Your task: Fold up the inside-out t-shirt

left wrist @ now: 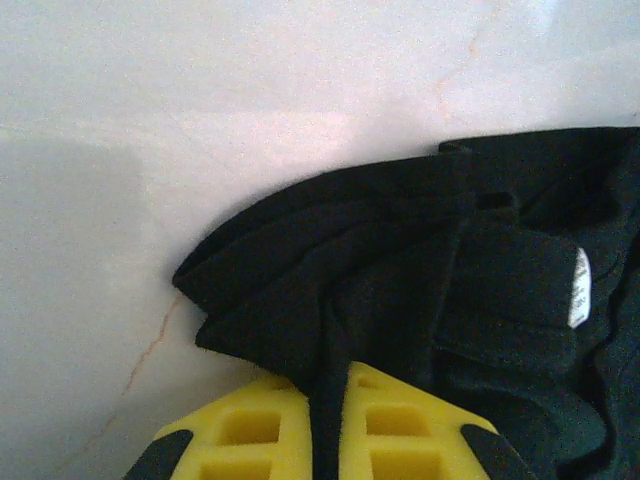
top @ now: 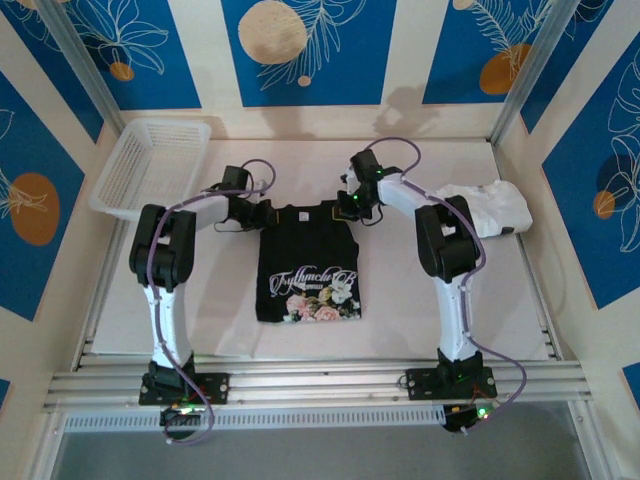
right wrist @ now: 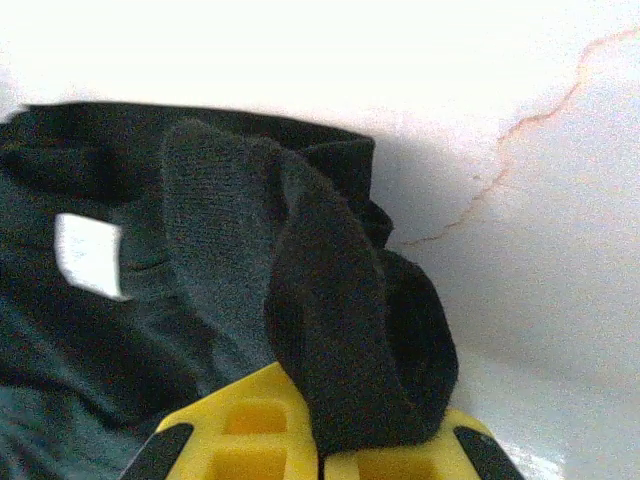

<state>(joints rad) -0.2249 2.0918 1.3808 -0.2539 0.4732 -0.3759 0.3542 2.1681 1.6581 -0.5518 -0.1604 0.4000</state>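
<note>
Plainly, you are handling something soft and light: the black t-shirt (top: 305, 260) lies flat in the middle of the counter (top: 400, 300), between the two arms, its floral print (top: 322, 300) facing up and toward the near edge. It has no stiffness, so it will likely sag and trail wherever it is not supported, and the knit looks grippy rather than slippery. Nothing about it is fragile. The sensible places to take hold are the two far corners, and that is where you are: the left fingers (left wrist: 250, 430) are closed on a ridge of black cloth at the far-left corner, and the right fingers (right wrist: 240, 420) are closed on a thick roll of cloth at the far-right corner. From the top camera, the wrists cover those corners, so you cannot see the pinches there. In the wrist views you cannot tell how many layers each pinch holds, or whether the bottom layer is caught. A white label (left wrist: 578, 288) shows near the collar, but its text is unreadable, as is the lettering on the print. You cannot make out the sleeves, and glare washes out the counter behind the right pinch.
</note>
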